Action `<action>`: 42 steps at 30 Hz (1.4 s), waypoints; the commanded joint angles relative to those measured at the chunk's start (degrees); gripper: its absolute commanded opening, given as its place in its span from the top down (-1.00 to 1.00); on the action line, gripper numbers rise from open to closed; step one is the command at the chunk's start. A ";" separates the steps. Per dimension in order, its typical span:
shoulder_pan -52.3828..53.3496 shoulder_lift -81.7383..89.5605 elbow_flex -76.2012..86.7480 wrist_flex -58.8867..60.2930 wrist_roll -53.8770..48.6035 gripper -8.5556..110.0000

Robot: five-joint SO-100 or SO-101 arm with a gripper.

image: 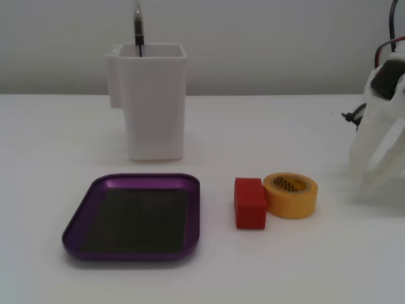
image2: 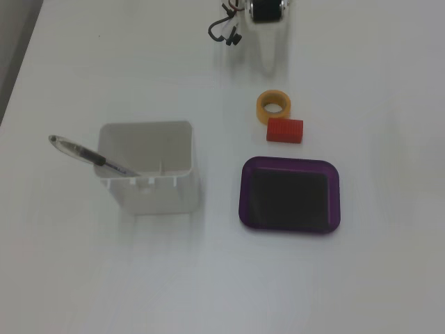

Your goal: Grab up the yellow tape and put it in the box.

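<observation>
- In a fixed view, the box [image: 133,218] sits empty at nine o'clock of the red block [image: 249,202]; bare surface [image: 316,266] lies all around.
- The yellow tape [image: 290,194] lies flat, hole up, touching the block at its three o'clock side.
- We judge the arm [image: 383,136] at three o'clock of the tape; its fingers are washed out, but they are shut.

White arm [image: 380,145], black motor, red-black cables.
</observation>
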State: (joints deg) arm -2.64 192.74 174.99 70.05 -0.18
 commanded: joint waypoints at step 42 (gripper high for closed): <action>7.12 -28.65 -29.71 -0.70 -18.19 0.70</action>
State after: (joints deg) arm 4.13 176.84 152.58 70.05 -18.02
